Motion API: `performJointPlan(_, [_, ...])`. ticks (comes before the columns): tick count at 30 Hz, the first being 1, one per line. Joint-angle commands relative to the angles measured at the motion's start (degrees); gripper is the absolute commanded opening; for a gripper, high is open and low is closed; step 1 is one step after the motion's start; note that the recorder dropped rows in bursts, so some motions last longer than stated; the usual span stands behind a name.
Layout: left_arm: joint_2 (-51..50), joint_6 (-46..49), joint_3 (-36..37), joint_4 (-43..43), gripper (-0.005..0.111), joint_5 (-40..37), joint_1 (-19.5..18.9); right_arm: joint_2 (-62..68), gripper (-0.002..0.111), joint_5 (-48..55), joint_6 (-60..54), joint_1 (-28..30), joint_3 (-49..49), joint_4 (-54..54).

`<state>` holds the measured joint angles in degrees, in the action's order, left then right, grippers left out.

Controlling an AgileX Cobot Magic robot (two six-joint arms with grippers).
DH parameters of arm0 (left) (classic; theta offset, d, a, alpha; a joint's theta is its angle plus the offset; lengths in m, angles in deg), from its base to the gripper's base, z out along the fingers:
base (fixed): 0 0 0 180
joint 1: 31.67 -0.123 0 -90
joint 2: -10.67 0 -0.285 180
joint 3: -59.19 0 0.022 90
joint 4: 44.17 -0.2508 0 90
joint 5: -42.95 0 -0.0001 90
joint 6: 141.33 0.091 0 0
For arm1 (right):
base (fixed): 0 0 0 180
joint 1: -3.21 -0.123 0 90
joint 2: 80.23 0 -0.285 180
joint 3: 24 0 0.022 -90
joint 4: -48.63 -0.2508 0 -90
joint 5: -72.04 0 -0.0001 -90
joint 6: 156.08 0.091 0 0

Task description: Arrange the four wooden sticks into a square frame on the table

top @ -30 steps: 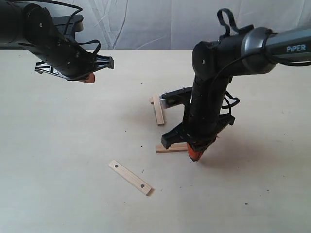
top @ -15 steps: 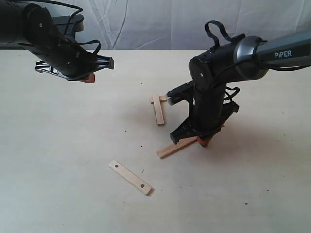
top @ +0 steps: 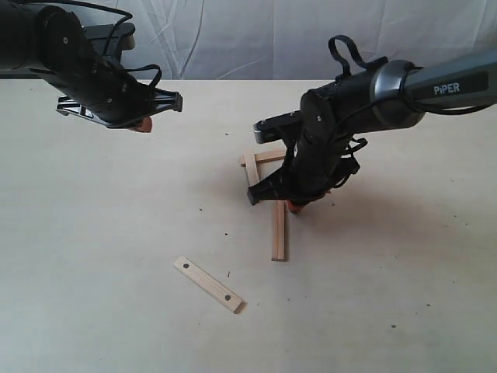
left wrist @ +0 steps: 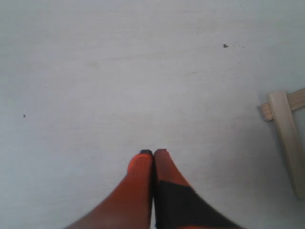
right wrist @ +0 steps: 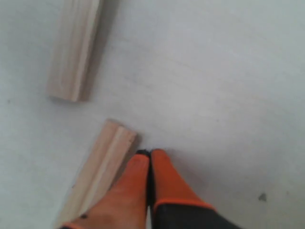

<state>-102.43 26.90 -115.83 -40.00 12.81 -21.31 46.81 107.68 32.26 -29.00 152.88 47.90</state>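
Observation:
Four wooden sticks lie on the table (top: 101, 233). One stick (top: 252, 172) and a second stick (top: 269, 157) meet in a corner at the middle; the right arm partly hides the second. A third stick (top: 278, 231) points toward the front edge, and my right gripper (top: 295, 207) is shut and empty with its tips at this stick's far end. The right wrist view shows that gripper (right wrist: 150, 153) right beside this stick's end (right wrist: 102, 164), with another stick (right wrist: 76, 47) further off. A fourth stick with holes (top: 208, 284) lies apart at the front. My left gripper (top: 142, 124) hovers shut at the back left.
In the left wrist view my shut left gripper (left wrist: 153, 153) hangs over bare tabletop, with the corner pair of sticks (left wrist: 287, 136) at the frame's edge. A pale cloth backdrop (top: 248, 39) runs behind the table.
My shut right gripper moved back toward the corner pair and swung the third stick from lying crosswise to pointing front to back. The left arm stayed still.

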Motion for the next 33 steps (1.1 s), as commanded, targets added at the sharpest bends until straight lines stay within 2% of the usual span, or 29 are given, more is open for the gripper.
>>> performJointPlan(1, [0.62,0.23,0.09,0.01,0.000,0.12,-0.02,-4.65,0.001,4.11,4.85,0.17,3.44,-3.57])
performJointPlan(3, [0.62,0.23,0.09,0.01,0.000,0.12,-0.02,-5.84,0.006,5.08,4.76,-0.56,3.83,-6.50])
performJointPlan(7, [0.62,0.23,0.09,0.01,0.000,0.23,-0.02,-5.21,0.036,7.81,5.81,-2.86,3.83,-7.63])
performJointPlan(9, [0.62,0.23,0.09,0.01,0.000,0.23,-0.02,-4.28,0.046,7.79,6.91,-3.89,3.83,-8.11])
performJointPlan(11, [0.62,0.23,0.09,0.01,0.000,0.23,-0.02,-3.80,0.048,7.51,8.92,-4.91,3.83,-8.11])
performJointPlan(17, [0.62,0.36,0.09,0.01,0.000,0.23,-0.02,-3.18,0.047,8.80,19.81,-6.09,2.44,-0.86])
performJointPlan(24, [0.62,0.36,0.09,-1.10,0.000,0.23,-0.02,0.14,0.044,7.60,20.38,-6.09,0.22,-0.97])
performJointPlan(26, [0.62,0.36,0.09,-1.22,0.000,0.12,-0.02,0.53,0.036,6.74,20.38,-6.09,0.22,-1.08])
performJointPlan(29, [0.62,0.36,0.09,-1.67,0.000,0.02,-0.02,0.13,0.005,7.01,20.38,-6.09,0.48,-0.86])
performJointPlan(30, [0.62,0.36,0.09,-1.73,0.000,0.02,-0.02,-0.49,0.000,7.00,20.38,-5.83,0.72,-0.76])
performJointPlan(33, [0.62,0.48,0.09,-2.39,0.000,-0.14,-0.02,-3.58,0.000,7.97,20.03,-4.47,2.62,-0.15])
